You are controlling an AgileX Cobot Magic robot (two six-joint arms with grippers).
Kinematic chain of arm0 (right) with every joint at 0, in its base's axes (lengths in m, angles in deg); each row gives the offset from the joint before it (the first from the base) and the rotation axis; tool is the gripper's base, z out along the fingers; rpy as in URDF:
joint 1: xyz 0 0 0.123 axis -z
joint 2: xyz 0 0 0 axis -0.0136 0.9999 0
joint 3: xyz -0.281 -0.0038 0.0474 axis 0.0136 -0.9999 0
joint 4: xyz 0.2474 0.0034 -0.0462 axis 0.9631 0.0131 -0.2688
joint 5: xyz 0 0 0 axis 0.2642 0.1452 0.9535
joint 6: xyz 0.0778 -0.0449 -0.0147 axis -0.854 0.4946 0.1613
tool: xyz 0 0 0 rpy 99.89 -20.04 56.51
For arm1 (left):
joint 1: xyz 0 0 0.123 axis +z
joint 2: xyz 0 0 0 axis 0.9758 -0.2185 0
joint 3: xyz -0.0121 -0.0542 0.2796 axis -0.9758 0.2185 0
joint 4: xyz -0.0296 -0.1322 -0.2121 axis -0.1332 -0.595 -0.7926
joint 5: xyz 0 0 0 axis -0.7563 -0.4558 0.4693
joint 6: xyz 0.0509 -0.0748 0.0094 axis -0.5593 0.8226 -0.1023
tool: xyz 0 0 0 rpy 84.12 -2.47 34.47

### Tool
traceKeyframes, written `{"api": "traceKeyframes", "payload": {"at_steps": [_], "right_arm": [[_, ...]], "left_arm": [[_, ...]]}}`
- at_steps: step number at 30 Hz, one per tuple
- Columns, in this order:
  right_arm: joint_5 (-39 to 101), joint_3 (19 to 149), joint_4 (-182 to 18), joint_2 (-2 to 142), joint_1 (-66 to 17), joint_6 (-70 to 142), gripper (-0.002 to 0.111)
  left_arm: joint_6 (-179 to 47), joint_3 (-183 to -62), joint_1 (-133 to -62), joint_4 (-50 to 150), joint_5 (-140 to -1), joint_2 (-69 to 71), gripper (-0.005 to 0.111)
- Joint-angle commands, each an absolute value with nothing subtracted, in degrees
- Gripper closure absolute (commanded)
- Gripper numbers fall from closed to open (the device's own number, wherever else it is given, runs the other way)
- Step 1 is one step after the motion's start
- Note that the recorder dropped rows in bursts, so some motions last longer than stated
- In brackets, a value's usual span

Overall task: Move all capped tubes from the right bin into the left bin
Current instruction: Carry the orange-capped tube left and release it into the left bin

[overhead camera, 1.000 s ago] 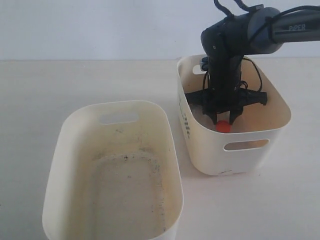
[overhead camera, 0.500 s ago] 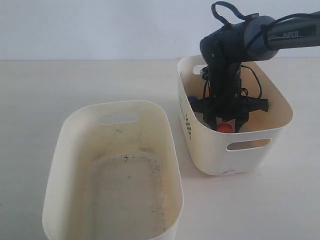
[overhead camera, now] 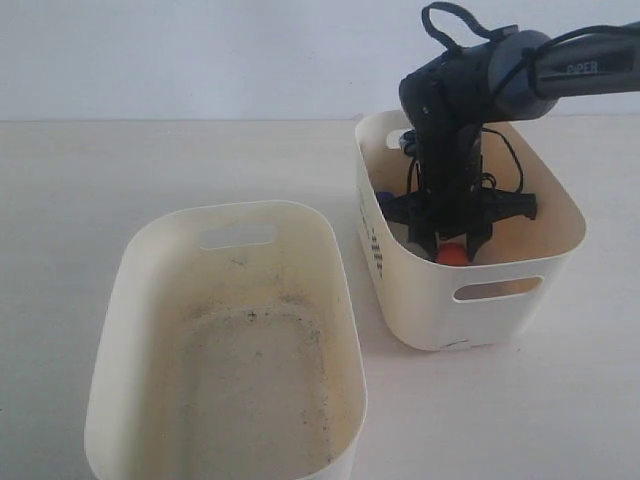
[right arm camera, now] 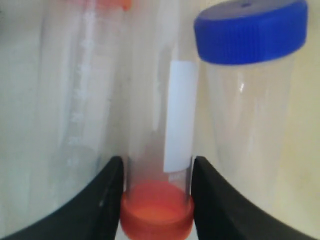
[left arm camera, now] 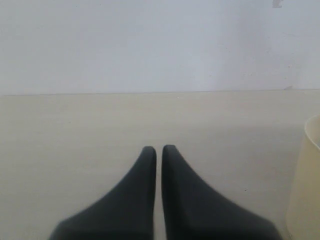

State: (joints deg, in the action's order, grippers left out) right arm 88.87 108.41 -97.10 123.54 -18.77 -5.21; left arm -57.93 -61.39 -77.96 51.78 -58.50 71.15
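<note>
Above the tabletop (overhead camera: 200, 160), the PiPER arm's (overhead camera: 585, 68) right tool (right arm camera: 156, 196) grips an orange-capped tube (right arm camera: 150, 125).

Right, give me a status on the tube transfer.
Done: nothing, since the left bin holds no tubes. In hand: the right gripper is down in the right bin, closed on an orange-capped tube that is not yet lifted out. Left: that tube, plus the blue-capped tube and a second orange-capped tube beside it. The left gripper sits shut.
</note>
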Motion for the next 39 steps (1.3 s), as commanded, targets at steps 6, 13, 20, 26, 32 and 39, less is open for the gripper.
{"api": "traceKeyframes", "payload": {"at_steps": [6,13,20,26,32,39], "right_arm": [[89.8,108.1,-99.3,111.8,-18.5,-3.0,0.108],[91.8,108.1,-100.3,101.2,-18.5,-1.3,0.108],[93.8,108.1,-99.2,93.5,-20.7,3.0,0.108],[94.4,108.1,-92.4,90.5,-28.0,9.5,0.108],[91.3,105.3,-90.6,90.2,-43.3,6.8,0.108],[77.6,92.4,-86.7,90.6,-48.4,2.6,0.107]], "left_arm": [[-57.4,-61.6,-77.9,51.4,-58.9,71.0,0.102],[-57.4,-61.6,-77.9,51.4,-58.9,71.0,0.102],[-57.4,-61.6,-77.9,51.4,-58.9,71.0,0.102],[-57.4,-61.6,-77.9,51.4,-58.9,71.0,0.102],[-57.4,-61.6,-77.9,51.4,-58.9,71.0,0.102],[-57.4,-61.6,-77.9,51.4,-58.9,71.0,0.102]]}}
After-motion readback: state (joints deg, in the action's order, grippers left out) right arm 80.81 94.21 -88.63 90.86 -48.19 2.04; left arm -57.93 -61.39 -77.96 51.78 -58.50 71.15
